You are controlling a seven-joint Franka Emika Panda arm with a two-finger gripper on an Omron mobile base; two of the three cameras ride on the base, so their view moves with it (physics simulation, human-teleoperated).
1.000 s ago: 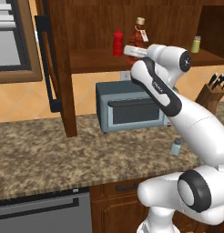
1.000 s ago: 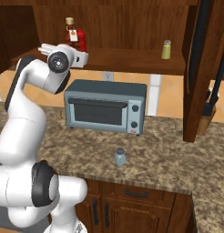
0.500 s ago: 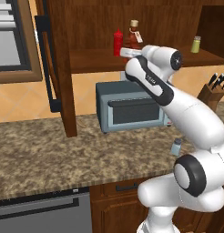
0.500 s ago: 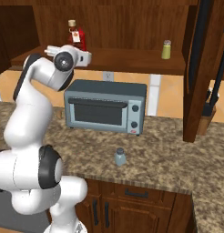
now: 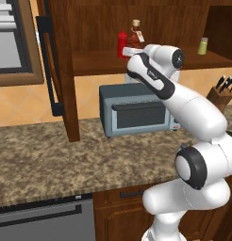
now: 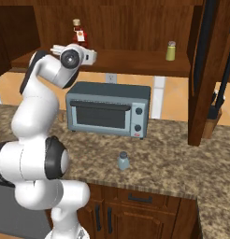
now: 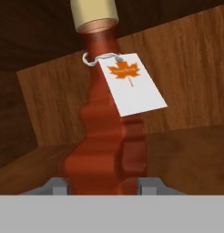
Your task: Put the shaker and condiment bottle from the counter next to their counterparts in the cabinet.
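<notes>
Bottle [image 7: 107, 136] fills the middle of my hand view, tan cap at top, white tag hanging from its neck; my gripper [image 7: 104, 185] is open around its lower body. In the left base view it stands top centre, touching the red squeeze bottle [image 5: 122, 44]. Shaker [image 6: 123, 160] sits lower centre on the counter [image 6: 173, 163].

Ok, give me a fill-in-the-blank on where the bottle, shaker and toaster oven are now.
1. The condiment bottle sits between the gripper's ____.
2. The shaker stands on the ____.
3. A white tag on the bottle shows an orange ____.
4. On the counter, behind the shaker, is a ____.

Missing: fingers; counter; leaf; toaster oven
</notes>
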